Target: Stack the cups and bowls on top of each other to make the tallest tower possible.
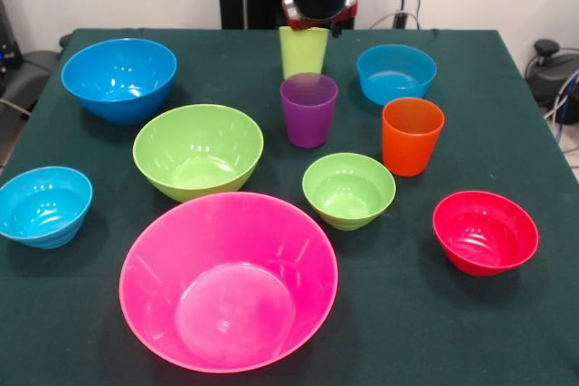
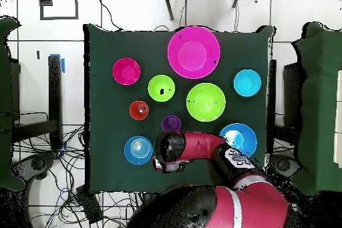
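Observation:
My gripper [image 1: 312,23] hangs right over the lime green cup [image 1: 303,50] at the far middle of the table, and the arm's head hides how it meets the rim. In the overhead view the gripper [image 2: 170,150] covers that cup. The purple cup [image 1: 308,108] stands just in front, with the orange cup [image 1: 412,135] to its right. Around them sit the bowls: huge pink [image 1: 228,277], large green [image 1: 198,149], large blue [image 1: 118,77], small green [image 1: 348,189], red [image 1: 485,230] and two small light-blue [image 1: 43,205] [image 1: 395,72]. No tower shows; each piece stands alone.
A dark green cloth [image 1: 507,332] covers the table. Cables and grey equipment lie on the floor past the right edge [image 1: 554,74]. In the overhead view, other green-covered tables flank the table.

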Controlling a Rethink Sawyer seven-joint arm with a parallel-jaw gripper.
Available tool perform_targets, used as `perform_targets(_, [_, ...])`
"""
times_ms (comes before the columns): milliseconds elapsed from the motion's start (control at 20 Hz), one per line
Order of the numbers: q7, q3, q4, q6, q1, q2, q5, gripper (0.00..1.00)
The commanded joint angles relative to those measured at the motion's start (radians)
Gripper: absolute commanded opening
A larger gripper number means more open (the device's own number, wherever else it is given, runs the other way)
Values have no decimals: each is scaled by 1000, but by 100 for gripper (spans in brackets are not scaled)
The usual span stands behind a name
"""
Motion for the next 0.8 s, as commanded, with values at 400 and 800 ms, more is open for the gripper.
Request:
perform_targets(400, [86, 21, -47, -113, 37, 21, -30, 100])
perform_targets(800, [68, 26, -64, -120, 26, 41, -36, 100])
